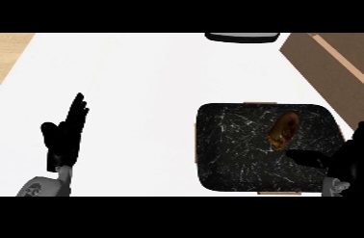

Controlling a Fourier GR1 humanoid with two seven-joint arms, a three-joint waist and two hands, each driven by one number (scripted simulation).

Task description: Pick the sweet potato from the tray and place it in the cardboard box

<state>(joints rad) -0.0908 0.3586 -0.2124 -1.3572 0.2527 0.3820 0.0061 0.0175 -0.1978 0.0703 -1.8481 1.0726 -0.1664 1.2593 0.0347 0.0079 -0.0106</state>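
The left hand [62, 136] is held open above the bench [142, 73], fingers straight toward 12 o'clock. The right hand [348, 157] is seen over the tray [227, 150] at its 4 o'clock corner, cut off by the frame edge; open or closed cannot be told. The sweet potato [283, 130] lies on the tray, ungripped, its long axis running 1 to 7 o'clock. The cardboard box [320, 54] is partly cropped at 2 o'clock.

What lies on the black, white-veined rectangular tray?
A brown oblong sweet potato lies on the tray. The black right hand covers its near right corner, hiding that part.
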